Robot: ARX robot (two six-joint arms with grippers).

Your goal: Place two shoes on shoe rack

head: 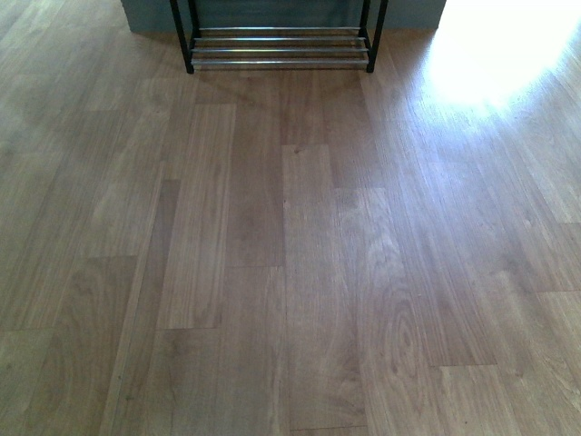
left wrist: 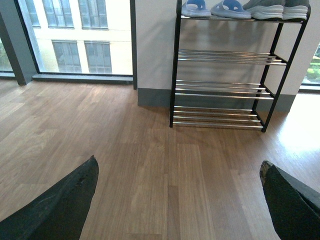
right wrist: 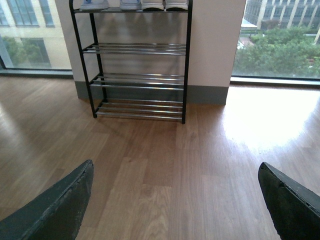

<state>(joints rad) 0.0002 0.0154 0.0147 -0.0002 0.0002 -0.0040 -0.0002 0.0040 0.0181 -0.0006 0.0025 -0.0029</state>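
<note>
Shoe rack against the wall at 12 o'clock across bare floor. Grey sneakers and blue slides already on its top tier. Left gripper and right gripper empty, jaws spread wide. Main risk: bumping the rack, toppling shoes.

A black frame and chrome bars are shown on the shoe rack. Pale blue slide sandals with darker blue insoles and grey sneakers with white soles are seen on its top tier. The floor is patterned in brown wood-grain planks. The skirting is grey-blue under a white wall.
</note>
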